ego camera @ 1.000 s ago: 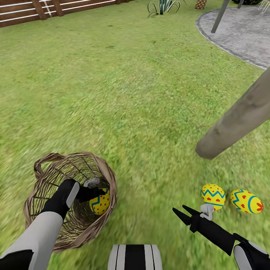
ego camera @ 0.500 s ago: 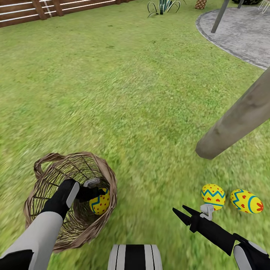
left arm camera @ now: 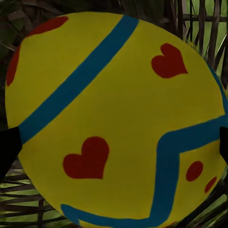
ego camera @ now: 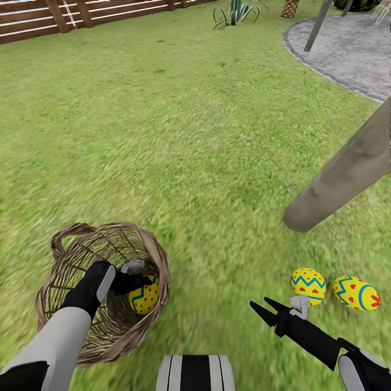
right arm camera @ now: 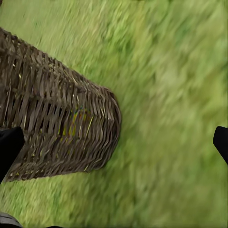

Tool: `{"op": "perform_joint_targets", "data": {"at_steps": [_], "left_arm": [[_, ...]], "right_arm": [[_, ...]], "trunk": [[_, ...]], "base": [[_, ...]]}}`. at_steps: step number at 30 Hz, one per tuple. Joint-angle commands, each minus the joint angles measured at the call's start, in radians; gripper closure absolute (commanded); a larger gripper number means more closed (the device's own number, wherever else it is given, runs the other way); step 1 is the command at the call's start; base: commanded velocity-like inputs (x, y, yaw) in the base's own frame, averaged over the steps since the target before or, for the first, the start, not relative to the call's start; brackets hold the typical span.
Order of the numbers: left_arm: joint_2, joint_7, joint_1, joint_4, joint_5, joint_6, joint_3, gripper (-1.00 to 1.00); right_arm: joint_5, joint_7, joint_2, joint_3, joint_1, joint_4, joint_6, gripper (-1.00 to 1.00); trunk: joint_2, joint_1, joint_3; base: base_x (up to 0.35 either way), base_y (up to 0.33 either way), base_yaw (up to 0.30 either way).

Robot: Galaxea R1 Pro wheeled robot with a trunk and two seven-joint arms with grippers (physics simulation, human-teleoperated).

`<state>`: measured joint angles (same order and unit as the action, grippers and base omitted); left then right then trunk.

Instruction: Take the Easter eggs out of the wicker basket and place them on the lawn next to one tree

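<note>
The wicker basket [ego camera: 81,271] lies on the lawn [ego camera: 179,141] at the lower left. My left gripper [ego camera: 137,282] reaches inside it, open around a yellow Easter egg [ego camera: 145,296] with blue bands and red hearts. In the left wrist view that egg [left arm camera: 114,123] looms close between the two dark fingertips [left arm camera: 6,148]. Two more Easter eggs [ego camera: 308,283] [ego camera: 356,293] rest on the grass just below the foot of the tree trunk [ego camera: 342,174]. My right gripper [ego camera: 265,308] hovers open over the grass left of those two eggs. The basket's woven side [right arm camera: 61,128] is in the right wrist view.
A grey paved patio [ego camera: 353,49] with a slanted pole [ego camera: 317,24] lies at the back right. A brown slat fence [ego camera: 65,16] runs along the back left, with a spiky plant [ego camera: 236,11] near it. Open grass spreads between basket and tree.
The whole head view has shifted down slightly, so the camera moved. Both arms, the basket and the eggs keep their places.
</note>
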<state>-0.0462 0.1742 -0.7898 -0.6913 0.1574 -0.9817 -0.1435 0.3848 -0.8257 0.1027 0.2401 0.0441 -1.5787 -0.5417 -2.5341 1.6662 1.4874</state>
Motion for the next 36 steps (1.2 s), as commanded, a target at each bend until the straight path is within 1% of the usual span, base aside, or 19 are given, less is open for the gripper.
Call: {"op": "perform_joint_targets", "data": {"at_steps": [1,7,11,16,31,33,34,36], "left_arm": [[0.000,0.001,0.000,-0.001,-0.001,-0.005,-0.002,1.00],[0.000,-0.001,0.000,-0.001,0.000,-0.003,-0.002,1.00],[0.000,-0.003,0.000,-0.001,0.000,-0.003,-0.002,1.00],[0.000,-0.007,0.000,-0.001,-0.002,-0.003,-0.002,1.00],[-0.001,-0.022,-0.001,0.001,-0.010,-0.007,0.001,1.00],[-0.001,-0.041,-0.001,0.001,-0.011,-0.008,0.001,1.00],[-0.001,-0.074,-0.001,0.001,-0.011,-0.008,0.000,1.00],[-0.001,-0.106,-0.002,0.001,-0.010,-0.009,0.000,1.00]], "right_arm": [[0.006,-0.001,0.000,0.001,0.000,0.000,-0.007,-1.00],[0.006,-0.001,0.000,0.001,0.000,0.000,-0.007,-1.00],[0.006,-0.001,0.000,0.001,0.000,0.000,-0.007,-1.00],[0.006,-0.001,0.000,0.001,0.000,0.000,-0.007,-1.00],[0.006,-0.001,0.000,0.001,0.000,0.000,-0.007,-1.00],[0.006,-0.001,0.000,0.001,0.000,0.000,-0.007,-1.00],[0.006,-0.001,0.000,0.001,0.000,0.000,-0.007,-1.00],[0.006,-0.002,0.000,0.001,0.000,0.000,-0.007,-1.00]], "trunk": [[0.000,0.000,0.000],[0.000,0.000,0.000],[0.001,-0.002,-0.015],[0.001,-0.002,-0.015],[0.004,-0.009,-0.073],[0.005,-0.010,-0.081],[0.005,-0.010,-0.085],[0.005,-0.011,-0.092]], "base": [[0.000,0.000,0.000],[0.000,0.000,0.000],[0.000,0.000,0.000],[0.000,0.000,0.000],[0.000,0.000,0.000],[0.000,0.000,0.000],[0.000,0.000,0.000],[0.000,0.000,0.000]]}}
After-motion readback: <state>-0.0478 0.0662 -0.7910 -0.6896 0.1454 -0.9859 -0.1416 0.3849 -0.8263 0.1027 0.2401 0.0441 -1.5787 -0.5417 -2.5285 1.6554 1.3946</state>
